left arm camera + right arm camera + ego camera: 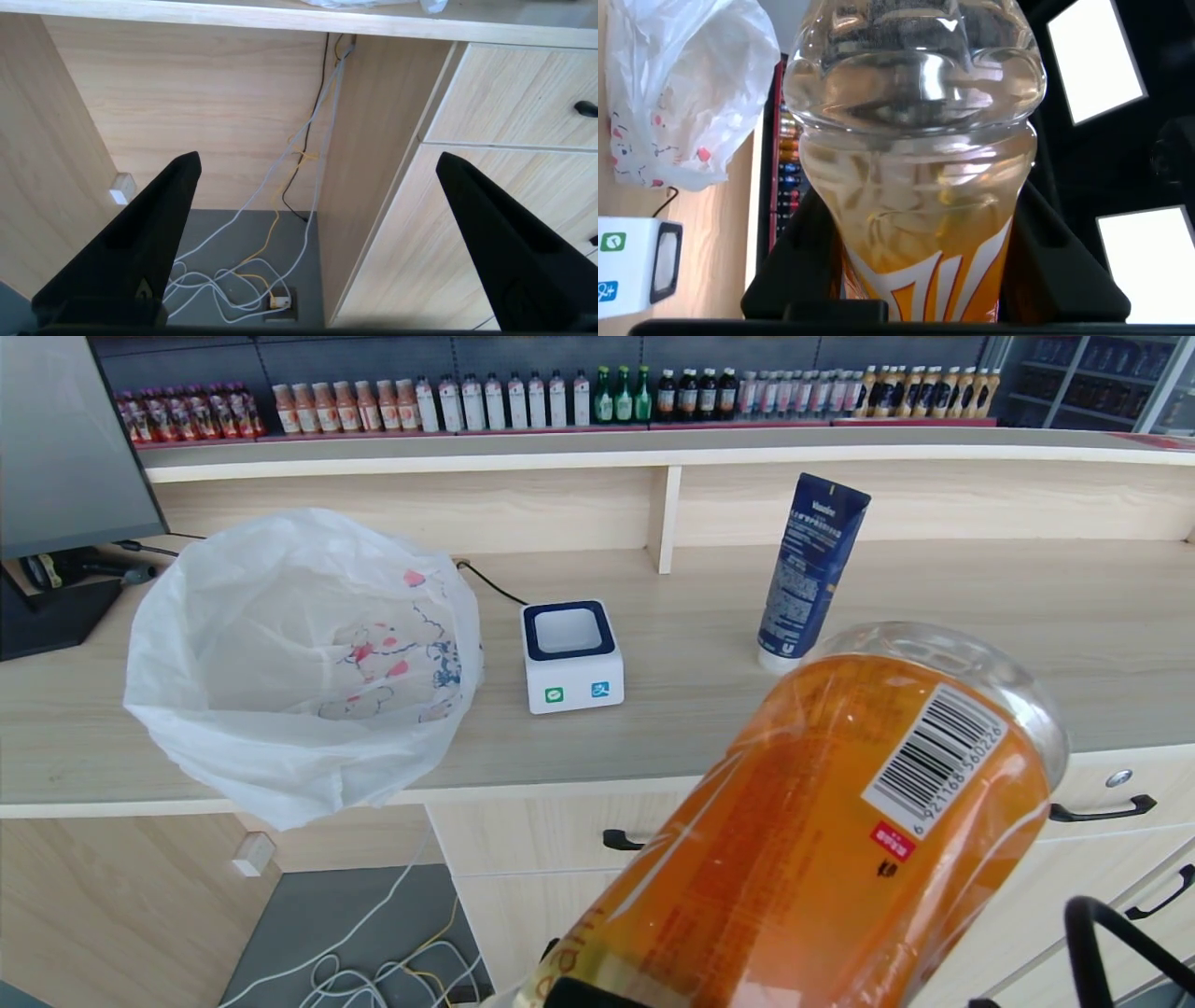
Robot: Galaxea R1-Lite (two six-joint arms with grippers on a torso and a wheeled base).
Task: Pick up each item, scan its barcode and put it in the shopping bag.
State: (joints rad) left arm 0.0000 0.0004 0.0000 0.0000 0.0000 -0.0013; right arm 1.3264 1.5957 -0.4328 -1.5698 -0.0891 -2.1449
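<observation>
One bottle [822, 821] clenched in the right claw [924, 280].
Bottle tilted, barcode upward, above the bench [934, 616] front edge, right of the scanner [571, 655] and bag [299, 653]. Left claw [318, 243] released, below bench level.

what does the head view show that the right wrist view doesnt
Head view, not the wrist: the blue tube standing on the counter, and the barcode on the orange drink bottle. Right wrist view, not the head: the right gripper clamping the orange drink bottle from both sides, and bright ceiling panels. Both: the orange drink bottle, the white shopping bag and the scanner.
</observation>
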